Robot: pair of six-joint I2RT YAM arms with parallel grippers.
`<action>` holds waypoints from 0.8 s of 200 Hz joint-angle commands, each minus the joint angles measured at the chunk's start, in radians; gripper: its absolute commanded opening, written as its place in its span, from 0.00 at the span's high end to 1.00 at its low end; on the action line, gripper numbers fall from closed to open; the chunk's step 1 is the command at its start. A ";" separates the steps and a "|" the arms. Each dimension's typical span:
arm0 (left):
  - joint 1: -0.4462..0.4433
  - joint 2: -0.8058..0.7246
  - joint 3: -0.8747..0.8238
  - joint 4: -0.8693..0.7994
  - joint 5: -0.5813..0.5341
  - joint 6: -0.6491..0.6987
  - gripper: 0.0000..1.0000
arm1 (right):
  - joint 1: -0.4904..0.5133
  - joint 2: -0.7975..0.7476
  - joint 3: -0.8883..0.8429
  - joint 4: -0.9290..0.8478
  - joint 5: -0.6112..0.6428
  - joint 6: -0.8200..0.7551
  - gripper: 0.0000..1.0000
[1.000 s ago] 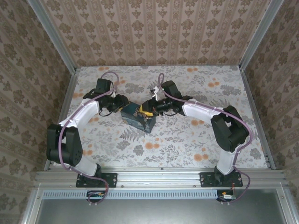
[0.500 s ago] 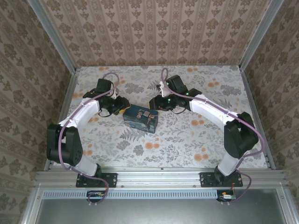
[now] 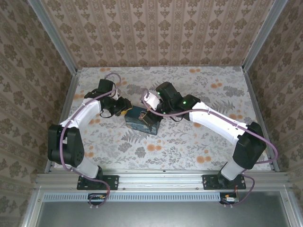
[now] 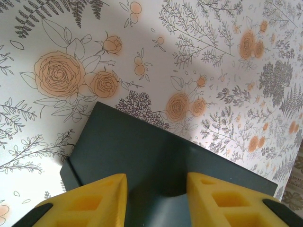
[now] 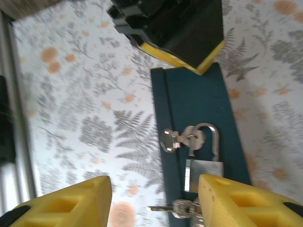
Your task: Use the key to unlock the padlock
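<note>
A dark blue box (image 3: 138, 121) lies mid-table. On its top lies the small grey padlock (image 5: 203, 174), its thin shackle (image 5: 215, 137) pointing left. A silvery key (image 5: 177, 207) lies at the lock's right end with its blade pointing towards me; I cannot tell whether it sits in the lock. Another silvery metal piece (image 5: 171, 140) lies by the shackle. My right gripper (image 5: 154, 208) hovers open above the box (image 5: 199, 104), with the padlock under its right finger (image 5: 246, 203). My left gripper (image 4: 156, 201) sits over the box's far-left end (image 4: 137, 142), fingers apart, the box face showing in the gap.
The flowered tabletop (image 3: 189, 142) runs all round the box. Patterned walls and metal posts (image 3: 71, 90) close in the left, back and right. In the right wrist view the left gripper's black body (image 5: 180, 28) stands at the far end of the box.
The right gripper pulled back off the box, then swung left over it, and its jaws widened. The left arm stayed put, and the box turned slightly.
</note>
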 commanded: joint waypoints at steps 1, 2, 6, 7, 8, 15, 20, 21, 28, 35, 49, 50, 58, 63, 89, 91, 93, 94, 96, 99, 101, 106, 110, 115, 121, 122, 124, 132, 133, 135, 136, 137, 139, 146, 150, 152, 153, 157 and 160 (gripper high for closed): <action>-0.005 0.025 0.005 -0.057 -0.004 0.021 0.63 | 0.007 0.023 -0.003 -0.023 0.110 -0.217 0.47; -0.005 0.025 0.005 -0.057 -0.004 0.022 0.63 | 0.007 0.024 -0.003 -0.024 0.111 -0.221 0.47; -0.006 0.024 0.005 -0.057 -0.004 0.022 0.63 | 0.011 0.029 -0.001 -0.027 0.118 -0.236 0.46; -0.007 0.024 0.006 -0.057 -0.003 0.022 0.63 | 0.011 0.031 0.000 -0.028 0.119 -0.239 0.46; -0.006 0.025 0.006 -0.058 -0.003 0.022 0.63 | 0.012 0.032 0.000 -0.028 0.120 -0.242 0.46; -0.006 0.026 0.005 -0.059 -0.004 0.024 0.63 | 0.013 0.044 0.004 -0.033 0.129 -0.262 0.46; -0.006 0.028 0.006 -0.058 -0.003 0.025 0.63 | 0.013 0.053 0.006 -0.033 0.139 -0.274 0.46; -0.007 0.028 0.006 -0.059 -0.003 0.025 0.63 | 0.013 0.055 0.006 -0.033 0.141 -0.276 0.46; -0.006 0.029 0.006 -0.061 -0.002 0.027 0.63 | 0.013 0.068 0.011 -0.034 0.151 -0.287 0.47; -0.006 0.031 0.005 -0.061 -0.003 0.029 0.63 | 0.013 0.082 0.017 -0.038 0.152 -0.298 0.47; -0.006 0.031 0.000 -0.061 -0.002 0.028 0.63 | 0.011 0.105 0.032 -0.039 0.136 -0.301 0.47; -0.006 0.031 0.000 -0.060 -0.002 0.028 0.63 | 0.011 0.107 0.035 -0.039 0.134 -0.299 0.47; -0.006 0.031 -0.003 -0.061 -0.002 0.029 0.63 | 0.009 0.116 0.040 -0.039 0.120 -0.294 0.47; -0.006 0.031 -0.003 -0.061 -0.001 0.029 0.63 | 0.008 0.123 0.042 -0.039 0.114 -0.295 0.47; -0.006 0.030 -0.004 -0.059 0.001 0.030 0.63 | 0.003 0.161 0.060 -0.033 0.139 -0.273 0.49; -0.006 0.029 -0.005 -0.059 0.001 0.030 0.63 | 0.001 0.164 0.062 -0.030 0.142 -0.270 0.49; -0.007 0.030 -0.004 -0.059 0.001 0.030 0.63 | 0.000 0.167 0.062 -0.030 0.143 -0.268 0.50; -0.006 0.030 -0.004 -0.059 0.001 0.030 0.63 | -0.001 0.168 0.064 -0.030 0.144 -0.267 0.50; -0.006 0.030 -0.004 -0.059 0.002 0.031 0.63 | -0.003 0.170 0.066 -0.031 0.144 -0.266 0.50; -0.006 0.030 -0.004 -0.060 0.002 0.032 0.63 | -0.006 0.174 0.070 -0.033 0.143 -0.264 0.51; -0.006 0.030 -0.003 -0.061 0.003 0.033 0.63 | -0.008 0.176 0.072 -0.034 0.142 -0.261 0.51; -0.006 0.030 -0.002 -0.062 0.004 0.033 0.63 | -0.012 0.180 0.075 -0.036 0.139 -0.257 0.52; -0.004 0.029 -0.002 -0.062 0.004 0.033 0.63 | -0.016 0.183 0.080 -0.038 0.134 -0.252 0.52; -0.004 0.030 -0.004 -0.062 0.004 0.034 0.63 | -0.021 0.186 0.084 -0.038 0.127 -0.247 0.53; -0.004 0.029 -0.004 -0.062 0.004 0.036 0.63 | -0.027 0.187 0.086 -0.038 0.112 -0.241 0.54; -0.004 0.029 -0.004 -0.061 0.005 0.035 0.63 | -0.029 0.187 0.087 -0.039 0.110 -0.241 0.54; -0.004 0.030 -0.004 -0.061 0.006 0.036 0.63 | -0.031 0.189 0.089 -0.039 0.105 -0.240 0.54; -0.003 0.031 -0.005 -0.061 0.007 0.036 0.63 | -0.042 0.196 0.098 -0.069 0.084 -0.234 0.55; -0.003 0.031 -0.006 -0.061 0.007 0.036 0.63 | -0.044 0.197 0.100 -0.071 0.080 -0.234 0.56; -0.003 0.031 -0.005 -0.061 0.007 0.036 0.63 | -0.045 0.199 0.104 -0.077 0.076 -0.234 0.56; -0.003 0.031 -0.005 -0.061 0.007 0.037 0.63 | -0.047 0.201 0.105 -0.079 0.073 -0.234 0.57; -0.003 0.031 -0.005 -0.060 0.007 0.037 0.63 | -0.049 0.202 0.107 -0.084 0.071 -0.233 0.57; -0.003 0.031 -0.006 -0.060 0.007 0.037 0.63 | -0.051 0.205 0.110 -0.089 0.065 -0.233 0.57; -0.003 0.032 -0.007 -0.060 0.009 0.037 0.63 | -0.059 0.212 0.123 -0.109 0.051 -0.228 0.59; -0.003 0.031 -0.007 -0.059 0.009 0.037 0.63 | -0.063 0.217 0.128 -0.117 0.044 -0.227 0.60; -0.002 0.031 -0.006 -0.059 0.009 0.037 0.63 | -0.065 0.219 0.130 -0.121 0.041 -0.225 0.60; -0.002 0.030 -0.007 -0.059 0.009 0.037 0.63 | -0.065 0.220 0.131 -0.123 0.040 -0.224 0.60; -0.001 0.030 -0.007 -0.059 0.009 0.037 0.63 | -0.068 0.222 0.133 -0.131 0.029 -0.222 0.60; -0.001 0.029 -0.007 -0.059 0.010 0.037 0.63 | -0.070 0.225 0.135 -0.137 0.021 -0.221 0.60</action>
